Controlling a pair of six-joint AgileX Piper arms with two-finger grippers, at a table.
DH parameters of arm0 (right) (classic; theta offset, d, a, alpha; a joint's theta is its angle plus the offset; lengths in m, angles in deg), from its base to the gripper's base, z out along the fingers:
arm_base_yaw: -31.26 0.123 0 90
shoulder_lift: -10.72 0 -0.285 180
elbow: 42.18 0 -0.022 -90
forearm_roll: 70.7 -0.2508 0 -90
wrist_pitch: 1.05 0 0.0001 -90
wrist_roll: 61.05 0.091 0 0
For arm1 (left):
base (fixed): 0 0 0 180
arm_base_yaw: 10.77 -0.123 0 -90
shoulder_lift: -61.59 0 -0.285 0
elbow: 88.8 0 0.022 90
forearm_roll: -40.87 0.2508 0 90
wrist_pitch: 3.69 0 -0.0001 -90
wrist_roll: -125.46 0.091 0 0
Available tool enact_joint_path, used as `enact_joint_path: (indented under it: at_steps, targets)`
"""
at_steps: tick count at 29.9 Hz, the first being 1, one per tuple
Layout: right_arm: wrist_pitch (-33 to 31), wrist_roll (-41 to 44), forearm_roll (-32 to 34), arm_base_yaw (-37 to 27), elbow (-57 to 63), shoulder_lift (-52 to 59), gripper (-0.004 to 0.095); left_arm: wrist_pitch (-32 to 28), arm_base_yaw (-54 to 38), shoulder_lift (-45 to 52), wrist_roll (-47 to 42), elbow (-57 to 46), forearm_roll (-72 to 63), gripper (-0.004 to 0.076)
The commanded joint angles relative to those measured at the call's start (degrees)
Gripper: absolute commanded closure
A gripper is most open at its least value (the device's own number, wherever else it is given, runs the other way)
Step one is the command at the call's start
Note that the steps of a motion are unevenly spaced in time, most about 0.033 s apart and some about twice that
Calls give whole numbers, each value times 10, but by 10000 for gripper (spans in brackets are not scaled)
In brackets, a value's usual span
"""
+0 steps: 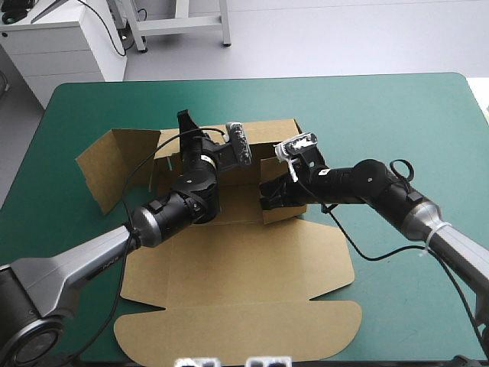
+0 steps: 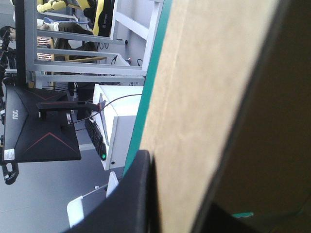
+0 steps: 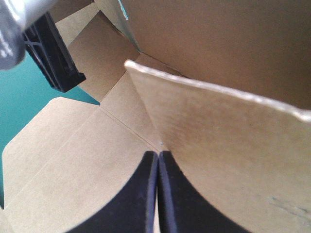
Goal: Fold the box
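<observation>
Brown cut-board box (image 1: 244, 267) lies partly raised on the teal-green tabletop (image 1: 412, 130), left claw (image 1: 187, 126) pinching its far wall, right claw (image 3: 158, 155) shut empty beside its raised right flap.

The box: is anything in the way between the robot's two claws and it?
Nothing visible. The left gripper is already on the box, gripping a raised wall, and the right gripper is shut empty beside a raised flap.

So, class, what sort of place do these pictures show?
Probably a robotics lab: the left hand and right hand handle a brown box on a teal-green table, with a white cabinet beyond.
</observation>
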Motion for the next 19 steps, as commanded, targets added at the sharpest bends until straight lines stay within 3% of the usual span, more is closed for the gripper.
enact_joint_path:
  at_steps: [1,12,19]
  targets:
    - [17,-7,-21,2,-13,25,924,3,1,19,-17,12,-18,725]
    - [19,-10,11,2,-13,69,924,3,1,19,-16,12,-17,725]
    - [93,38,85,2,-13,155,924,3,1,19,-16,12,-17,725]
